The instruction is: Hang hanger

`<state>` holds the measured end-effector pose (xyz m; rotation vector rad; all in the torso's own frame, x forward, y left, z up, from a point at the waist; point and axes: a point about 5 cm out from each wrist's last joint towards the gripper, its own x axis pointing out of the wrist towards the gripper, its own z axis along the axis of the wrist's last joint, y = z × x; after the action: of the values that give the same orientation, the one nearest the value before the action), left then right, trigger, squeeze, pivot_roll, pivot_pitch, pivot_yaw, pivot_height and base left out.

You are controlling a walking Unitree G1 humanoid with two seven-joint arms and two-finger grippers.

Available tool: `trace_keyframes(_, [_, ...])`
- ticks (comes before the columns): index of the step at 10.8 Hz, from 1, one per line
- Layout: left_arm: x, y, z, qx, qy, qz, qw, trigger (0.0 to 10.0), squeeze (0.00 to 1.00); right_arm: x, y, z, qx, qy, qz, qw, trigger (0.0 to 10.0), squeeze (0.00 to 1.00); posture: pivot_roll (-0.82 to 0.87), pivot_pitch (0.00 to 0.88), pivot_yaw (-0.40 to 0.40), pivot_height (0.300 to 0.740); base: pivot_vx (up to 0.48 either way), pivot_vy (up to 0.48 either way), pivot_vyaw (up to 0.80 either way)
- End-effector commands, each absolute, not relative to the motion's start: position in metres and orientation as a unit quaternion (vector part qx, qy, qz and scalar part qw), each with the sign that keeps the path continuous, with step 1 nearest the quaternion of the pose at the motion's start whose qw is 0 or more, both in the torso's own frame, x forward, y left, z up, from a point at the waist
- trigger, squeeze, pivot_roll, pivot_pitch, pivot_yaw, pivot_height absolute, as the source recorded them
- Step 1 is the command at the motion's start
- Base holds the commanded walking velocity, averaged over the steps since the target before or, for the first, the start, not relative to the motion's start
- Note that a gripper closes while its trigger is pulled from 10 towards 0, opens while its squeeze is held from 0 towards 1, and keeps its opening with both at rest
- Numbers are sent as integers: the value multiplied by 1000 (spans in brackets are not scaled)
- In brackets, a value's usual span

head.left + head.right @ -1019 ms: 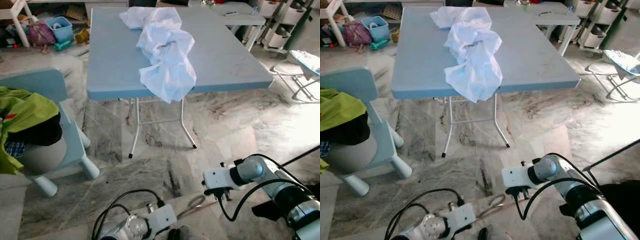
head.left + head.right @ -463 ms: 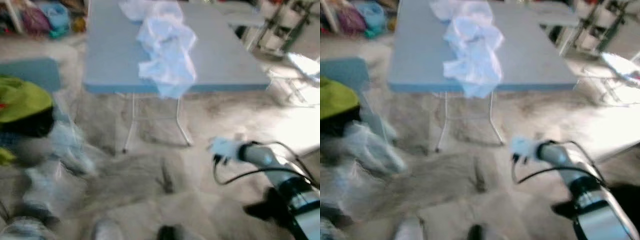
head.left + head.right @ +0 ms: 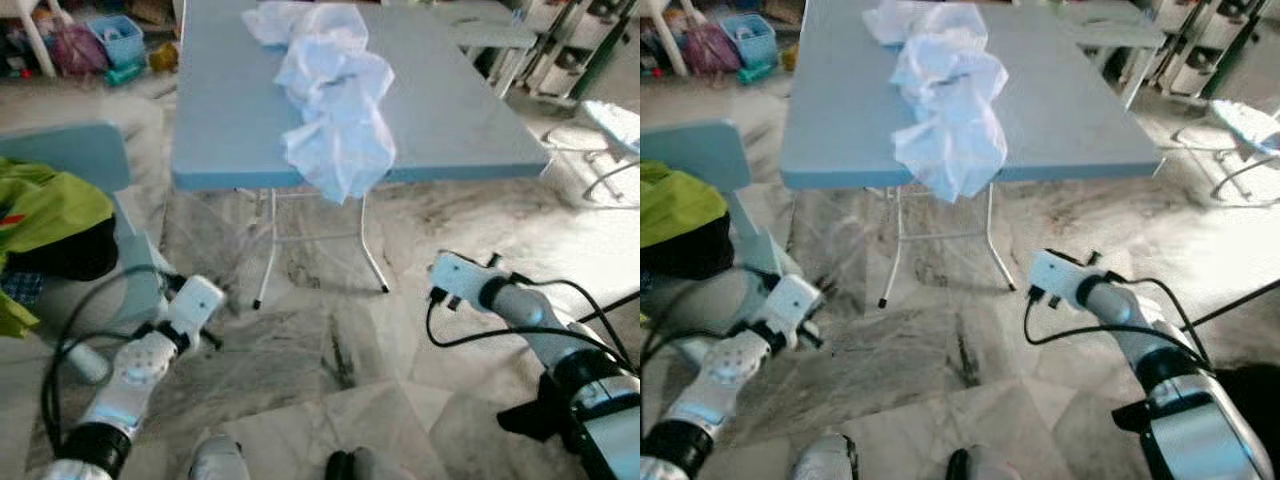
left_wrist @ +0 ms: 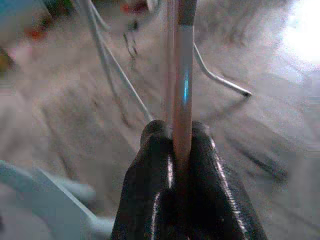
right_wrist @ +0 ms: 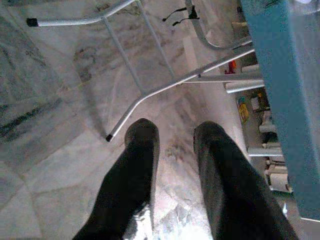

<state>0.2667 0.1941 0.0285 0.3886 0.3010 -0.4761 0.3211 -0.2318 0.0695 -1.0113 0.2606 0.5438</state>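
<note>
The left gripper has its fingers closed on a thin hanger rod, low beside the chair. The right gripper hangs with fingers apart, holding nothing. Keep the grip firm and the hanger level while seeking a rail; the tabletop bears only a shirt.
</note>
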Motion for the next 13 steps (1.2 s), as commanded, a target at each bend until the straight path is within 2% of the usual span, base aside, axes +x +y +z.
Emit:
trace_keyframes(1, [260, 177, 26, 141, 163, -279, 936, 10000, 0, 319, -234, 66, -467, 128, 252, 837, 10000, 616, 95, 73, -97, 740, 0, 0, 0])
trace_keyframes(2, [246, 163, 29, 125, 141, -320, 928, 10000, 0, 317, -234, 63, -455, 135, 252, 844, 10000, 1000, 97, 75, -98, 740, 0, 0, 0])
trace_keyframes(3, [227, 153, 27, 119, 150, -380, 905, 10000, 0, 311, -237, 58, -452, 149, 267, 838, 10000, 1000, 100, 76, -101, 740, 0, 0, 0])
trace_keyframes(5, [208, 167, 20, 133, 230, -451, 852, 10000, 0, 303, -245, 54, -462, 172, 304, 815, 10000, 1000, 103, 83, -101, 740, 0, 0, 0])
trace_keyframes(6, [191, 178, 15, 148, 277, -494, 811, 10000, 0, 299, -250, 58, -461, 182, 353, 794, 10000, 1000, 103, 87, -100, 740, 0, 0, 0])
trace_keyframes(7, [178, 182, 7, 167, 290, -510, 793, 10000, 0, 296, -255, 60, -462, 193, 376, 780, 10000, 1000, 103, 87, -100, 740, 0, 0, 0])
trace_keyframes(8, [175, 184, 6, 190, 269, -488, 809, 10000, 0, 294, -259, 67, -454, 199, 414, 763, 10000, 1000, 99, 92, -98, 740, 0, 0, 0])
trace_keyframes(9, [189, 183, 20, 163, 232, -464, 839, 10000, 0, 299, -255, 79, -426, 174, 426, 779, 10000, 1000, 97, 95, -102, 740, 0, 0, 0])
trace_keyframes(10, [210, 187, 41, 155, 198, -455, 854, 10000, 0, 300, -252, 82, -416, 168, 441, 777, 10000, 1000, 100, 97, -106, 740, 0, 0, 0])
trace_keyframes(11, [222, 180, 64, 140, 170, -471, 854, 10000, 0, 297, -247, 80, -410, 168, 468, 764, 10000, 1000, 100, 96, -105, 740, 0, 0, 0])
trace_keyframes(13, [232, 169, 80, 175, 162, -487, 840, 10000, 0, 298, -239, 81, -415, 157, 481, 756, 10000, 1000, 102, 94, -102, 740, 0, 0, 0])
